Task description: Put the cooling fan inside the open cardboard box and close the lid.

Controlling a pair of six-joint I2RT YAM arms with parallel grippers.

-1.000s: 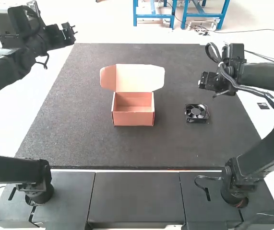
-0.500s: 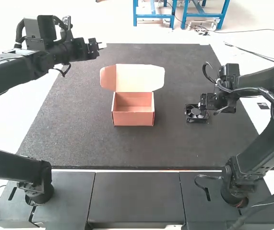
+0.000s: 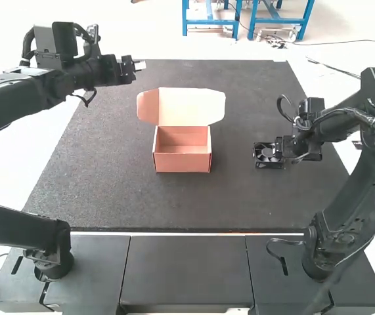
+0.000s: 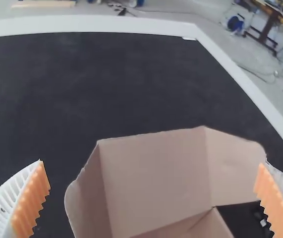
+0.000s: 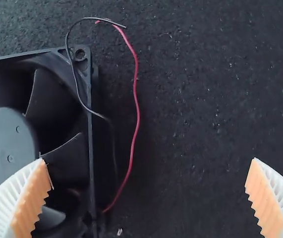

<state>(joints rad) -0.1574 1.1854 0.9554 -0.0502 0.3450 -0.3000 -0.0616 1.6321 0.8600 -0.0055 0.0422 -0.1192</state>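
Observation:
The open cardboard box [image 3: 182, 149] sits mid-mat with its lid [image 3: 182, 106] standing up at the back. A black cooling fan [image 3: 268, 155] lies flat on the mat to the box's right, trailing red and black wires [image 5: 131, 99]. My right gripper [image 3: 283, 151] hangs low over the fan's right edge, open; in the right wrist view one ribbed finger [image 5: 22, 203] overlaps the fan [image 5: 27, 124], the other is over bare mat. My left gripper [image 3: 132, 65] hovers open behind and left of the lid, which the left wrist view shows as the lid [image 4: 171, 168] between its fingers.
A black mat [image 3: 95, 164] covers the table, with pale bare table [image 3: 16, 164] around it. A small dark tag [image 3: 361, 145] lies off the mat's right edge. Open mat lies in front of and left of the box.
The right gripper has dropped from above the mat down to the fan's right edge. The left gripper has swung right, toward the back of the lid.

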